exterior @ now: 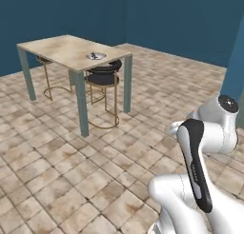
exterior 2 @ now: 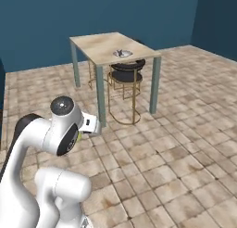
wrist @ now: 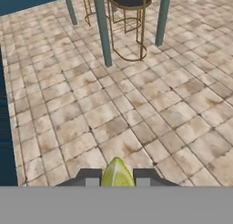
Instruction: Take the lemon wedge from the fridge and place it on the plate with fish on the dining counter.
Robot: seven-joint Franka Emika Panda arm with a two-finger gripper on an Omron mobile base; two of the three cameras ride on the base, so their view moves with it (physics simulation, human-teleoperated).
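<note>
Dark blue walls close in a floor of mottled tan tiles [wrist: 136, 104]. In the upper left of the left base view stands the dining counter [exterior: 57, 50], beige marbled top on grey-green legs, with the small plate [exterior: 96, 56] near its right edge and the dark fish [exterior: 95, 55] on it. At the bottom centre of the hand view the gripper [wrist: 117, 176] is closed on the lemon wedge [wrist: 117, 174], a glossy yellow-green sliver tapering to a point between the dark fingertips [wrist: 89, 177].

The plate [exterior: 96, 56] with the fish [exterior: 95, 55] sits near the surface's [exterior: 62, 50] right edge; stools [exterior: 103, 79] stand beneath it.
</note>
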